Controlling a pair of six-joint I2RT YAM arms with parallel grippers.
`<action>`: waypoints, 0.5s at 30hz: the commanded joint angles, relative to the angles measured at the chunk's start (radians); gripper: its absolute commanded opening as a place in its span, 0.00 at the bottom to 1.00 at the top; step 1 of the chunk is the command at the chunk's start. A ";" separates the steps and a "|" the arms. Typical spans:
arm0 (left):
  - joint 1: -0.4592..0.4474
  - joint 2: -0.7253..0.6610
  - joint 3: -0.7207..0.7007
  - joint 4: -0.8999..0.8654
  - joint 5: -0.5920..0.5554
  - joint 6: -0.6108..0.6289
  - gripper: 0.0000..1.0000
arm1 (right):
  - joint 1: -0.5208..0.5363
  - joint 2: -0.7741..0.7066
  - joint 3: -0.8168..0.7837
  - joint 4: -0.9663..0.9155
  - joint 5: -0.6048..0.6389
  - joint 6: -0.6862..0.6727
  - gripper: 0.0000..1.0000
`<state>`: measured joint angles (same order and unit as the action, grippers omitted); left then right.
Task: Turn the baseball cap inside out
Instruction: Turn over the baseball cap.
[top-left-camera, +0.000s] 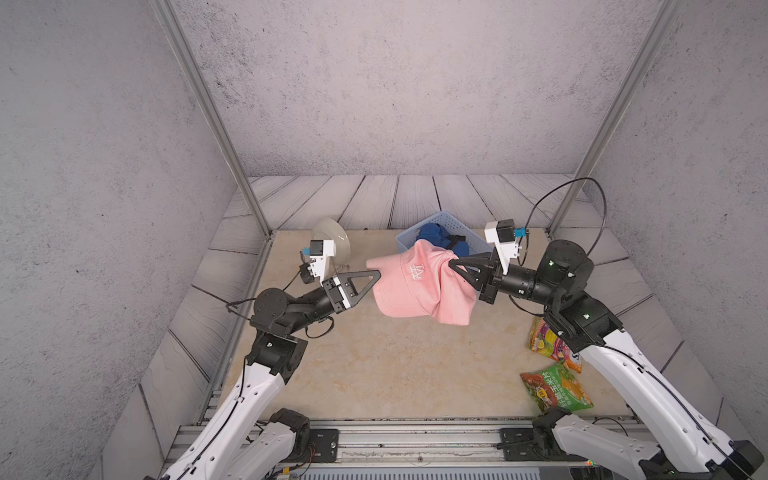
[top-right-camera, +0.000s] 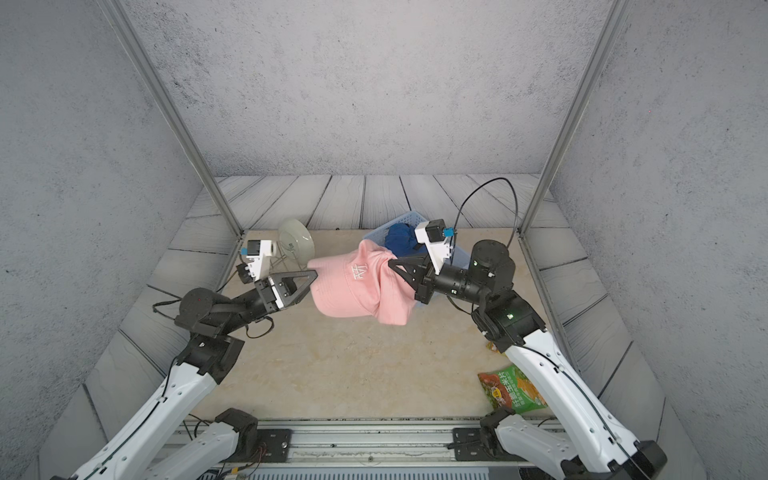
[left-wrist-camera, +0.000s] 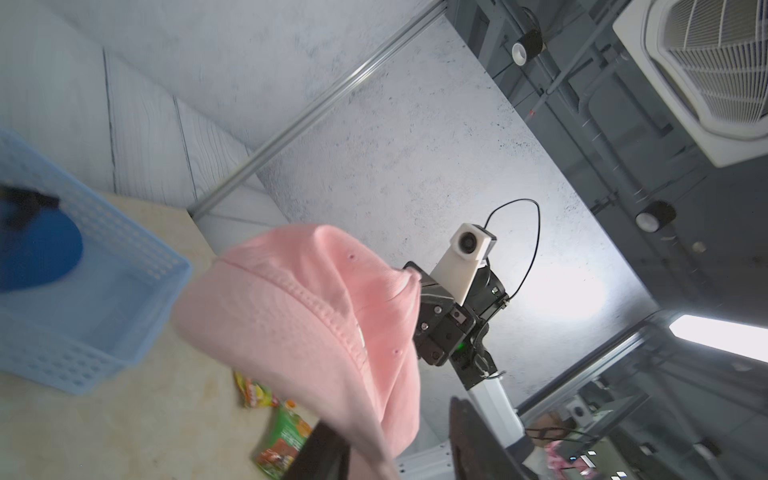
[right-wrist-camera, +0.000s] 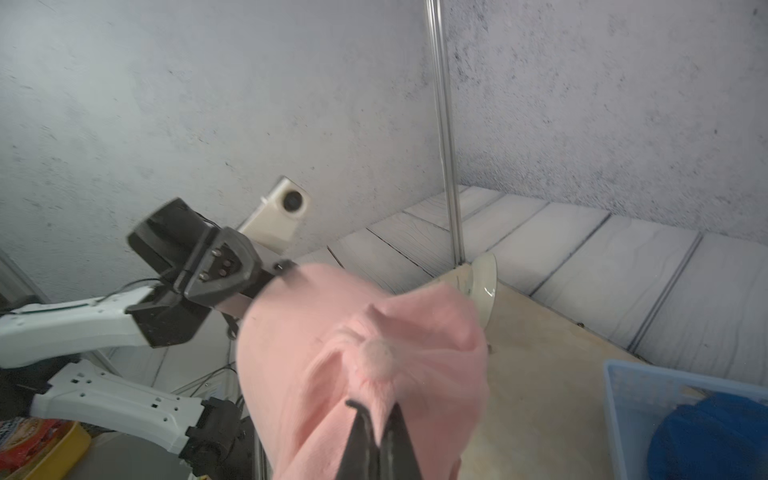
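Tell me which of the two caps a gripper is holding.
The pink cap, pinched at its crown by the right gripper; the blue cap lies in the blue basket.

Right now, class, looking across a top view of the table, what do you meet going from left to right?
plate → left gripper → pink cap → right gripper → green snack bag

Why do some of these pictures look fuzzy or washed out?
Left wrist view: the light-blue plastic basket is out of focus, and glare whitens the grey wall. Right wrist view: the pink fabric baseball cap looks soft. Both top views: sharp, evenly lit.
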<state>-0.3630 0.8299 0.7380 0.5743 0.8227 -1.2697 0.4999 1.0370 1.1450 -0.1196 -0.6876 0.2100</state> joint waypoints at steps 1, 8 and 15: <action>0.003 0.022 0.005 -0.011 -0.053 -0.029 0.36 | 0.000 0.002 -0.023 -0.039 0.000 -0.066 0.00; -0.014 0.099 0.058 -0.101 0.059 -0.018 0.41 | 0.000 0.019 -0.038 0.090 -0.082 -0.034 0.00; -0.037 0.121 0.053 -0.182 0.127 -0.010 0.45 | -0.001 0.040 -0.008 0.059 -0.092 -0.106 0.00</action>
<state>-0.3916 0.9565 0.7662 0.4053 0.8967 -1.2968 0.4999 1.0710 1.1027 -0.0719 -0.7540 0.1524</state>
